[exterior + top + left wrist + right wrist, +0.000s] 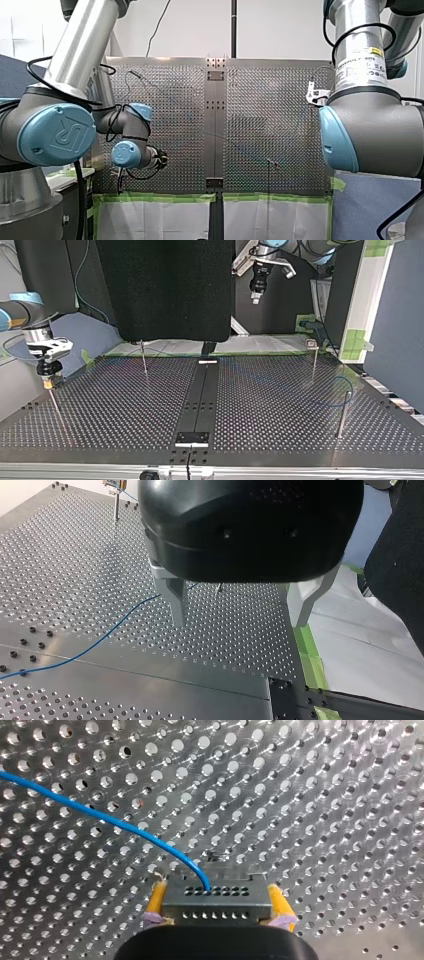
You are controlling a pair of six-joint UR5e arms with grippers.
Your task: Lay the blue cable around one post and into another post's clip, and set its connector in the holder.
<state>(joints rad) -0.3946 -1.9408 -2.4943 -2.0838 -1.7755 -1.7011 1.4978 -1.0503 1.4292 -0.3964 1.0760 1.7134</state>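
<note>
The table (280, 400) is bright perforated metal with a satin shine; a smooth grey metal strip (200, 395) runs down its middle. The posts (343, 415) are thin bare metal rods. The blue cable (100, 816) has a smooth, slightly glossy plastic sheath; its connector (217, 902) looks like grey metal. The pads (157, 901) of my right gripper (216, 892) look like yellow rubber. My left gripper (240, 622) has a glossy black plastic body and plain metal fingers (176, 600). Matt green tape (311, 662) and a white paper-like sheet (360, 645) lie along the table's edge.

**A:** where's the blue cable (351, 388) spotted?

**B:** it's seen curved beside the tall post (342, 412) at the view's right. my right gripper (48, 383) is held just above the thin post (56, 409) at the left.
</note>
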